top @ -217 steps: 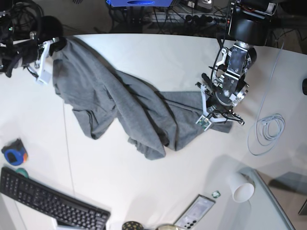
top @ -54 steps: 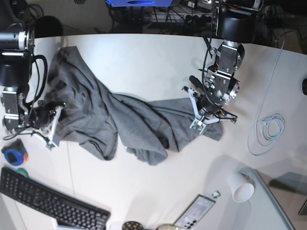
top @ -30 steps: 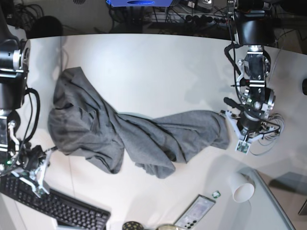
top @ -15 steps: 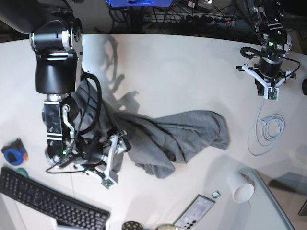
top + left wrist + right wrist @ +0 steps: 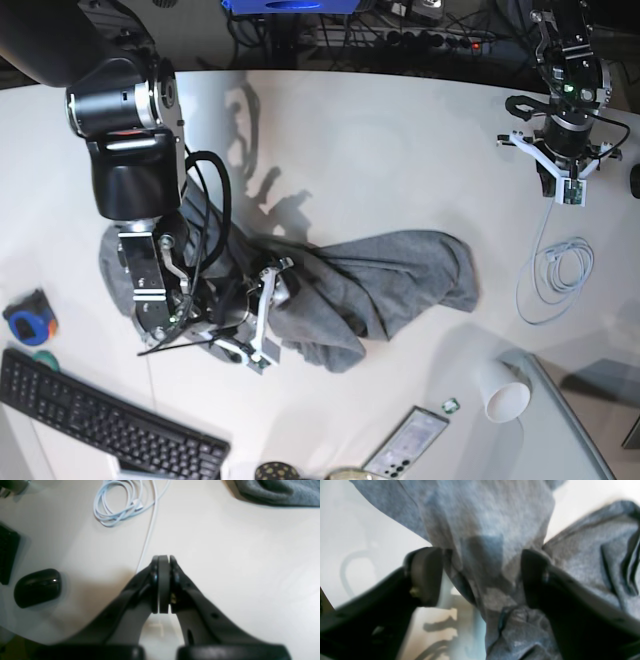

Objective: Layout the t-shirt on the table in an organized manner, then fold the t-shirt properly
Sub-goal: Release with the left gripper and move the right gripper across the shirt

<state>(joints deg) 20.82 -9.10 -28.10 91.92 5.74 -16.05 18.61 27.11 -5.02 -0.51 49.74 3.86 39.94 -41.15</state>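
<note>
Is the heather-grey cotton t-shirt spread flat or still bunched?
Bunched. The heather-grey cotton t-shirt lies in a creased, twisted heap on the white table, with fabric between the right gripper's open jaws.

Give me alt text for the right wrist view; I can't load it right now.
The right gripper has its jaws spread apart around a bunched fold of the grey t-shirt, which fills most of the blurred frame. The cloth drapes between the two dark fingers, and a strip of the white table shows at the left.

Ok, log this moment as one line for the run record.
t-shirt: bunched, unfolded on table | right gripper: open, straddling shirt fabric | left gripper: shut, empty, above bare table beside white cable
</note>
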